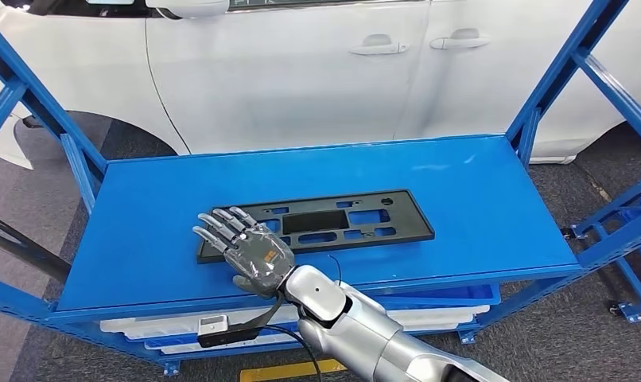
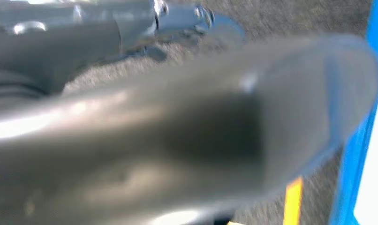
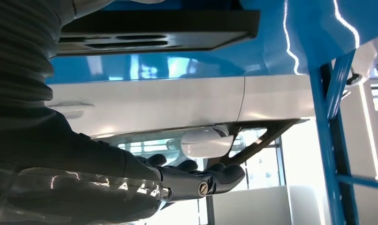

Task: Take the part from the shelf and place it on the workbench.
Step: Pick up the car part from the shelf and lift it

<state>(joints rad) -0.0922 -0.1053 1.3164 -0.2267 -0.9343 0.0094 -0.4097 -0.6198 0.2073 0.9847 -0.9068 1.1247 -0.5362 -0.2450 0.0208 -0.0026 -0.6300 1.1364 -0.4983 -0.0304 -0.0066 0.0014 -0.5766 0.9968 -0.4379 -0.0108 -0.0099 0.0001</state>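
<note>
The right robot hand [image 1: 250, 253] hovers flat above the blue shelf [image 1: 476, 207], fingers spread and straight, gripping nothing. Its fingertips [image 1: 214, 227] reach over the near-left end of the black part [image 1: 333, 223], which lies flat on the shelf just ahead of the palm. A white car [image 1: 301, 72] stands beyond. The left robot hand [image 2: 187, 136] is a blur; its state cannot be told.

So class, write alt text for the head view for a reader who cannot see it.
The robot's right hand reaches, fingers spread, over the left end of a flat black part lying on a blue shelf. A white car stands behind.
</note>
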